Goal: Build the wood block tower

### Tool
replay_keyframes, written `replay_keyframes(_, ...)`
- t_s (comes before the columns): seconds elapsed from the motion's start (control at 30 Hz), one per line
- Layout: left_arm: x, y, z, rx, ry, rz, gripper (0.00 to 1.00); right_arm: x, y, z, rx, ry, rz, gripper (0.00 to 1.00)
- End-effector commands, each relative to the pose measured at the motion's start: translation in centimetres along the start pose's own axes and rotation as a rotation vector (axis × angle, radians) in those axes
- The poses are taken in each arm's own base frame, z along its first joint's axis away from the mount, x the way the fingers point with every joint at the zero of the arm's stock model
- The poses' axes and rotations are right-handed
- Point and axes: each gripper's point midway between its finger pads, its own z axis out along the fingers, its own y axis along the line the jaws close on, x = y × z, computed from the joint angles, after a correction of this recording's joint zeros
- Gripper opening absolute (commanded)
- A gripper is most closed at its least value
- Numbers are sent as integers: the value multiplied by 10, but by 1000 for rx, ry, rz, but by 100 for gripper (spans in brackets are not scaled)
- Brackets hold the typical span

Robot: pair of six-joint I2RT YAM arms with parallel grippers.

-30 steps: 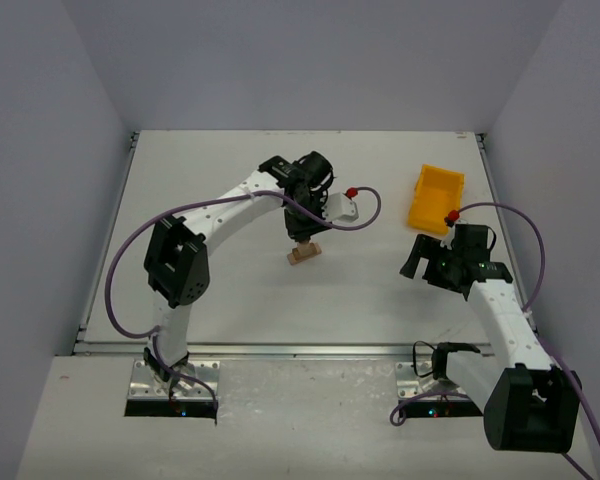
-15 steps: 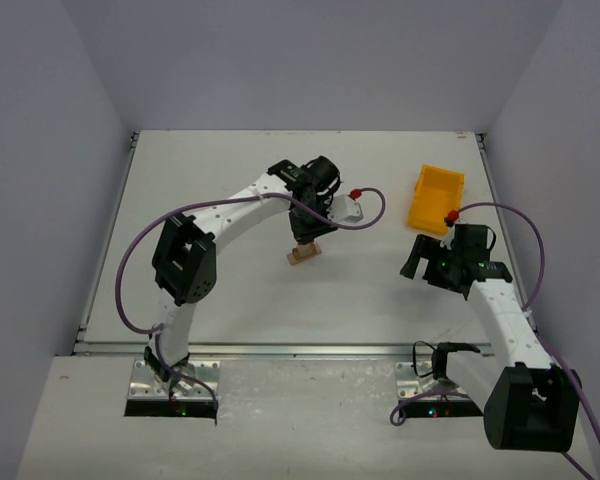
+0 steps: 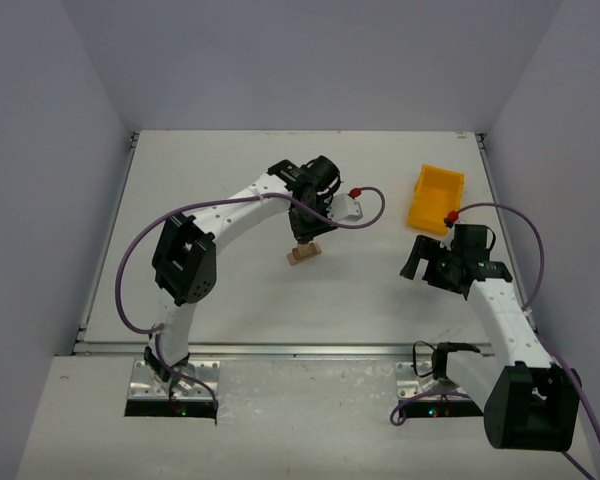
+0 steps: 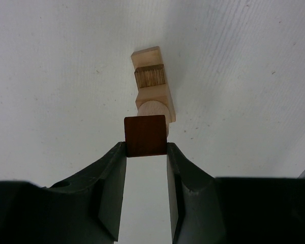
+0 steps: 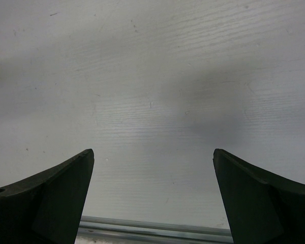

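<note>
The wood block tower (image 3: 303, 254) is a tiny stack near the table's middle. In the left wrist view it (image 4: 152, 86) shows a pale base plank carrying a small dark-grained block and a pale round piece. My left gripper (image 4: 146, 147) is shut on a dark reddish-brown block (image 4: 146, 135) and holds it just above the near end of the stack; it shows in the top view (image 3: 307, 236) right over the stack. My right gripper (image 5: 152, 162) is open and empty over bare table, at the right in the top view (image 3: 418, 262).
A yellow plastic bin (image 3: 436, 198) sits at the back right, beyond my right gripper. The table's metal front rail (image 5: 152, 231) runs just below the right fingers. The left arm's purple cable (image 3: 365, 215) loops beside the stack.
In the first half second the left arm shifted slightly to the right over the stack, block still held. Since then nothing has visibly moved. The right arm is still.
</note>
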Motion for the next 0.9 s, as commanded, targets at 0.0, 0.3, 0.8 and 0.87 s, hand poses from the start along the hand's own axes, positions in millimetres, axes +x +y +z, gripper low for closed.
replay_keyframes(0.0,-10,0,-11,-25,-36,12,2,-18,0,-4,12,-48,-14,99)
replay_keyframes(0.3,-9,3,-7,-42,-31,4,4,-19,-1,-6,18,-50,-16,99)
replay_keyframes(0.8,-8,0,-6,-28,-29,10,14,-18,-1,-6,23,-53,-18,99)
replay_keyframes(0.87,-7,-1,-6,-31,-25,11,15,-19,-2,-7,24,-56,-17,99)
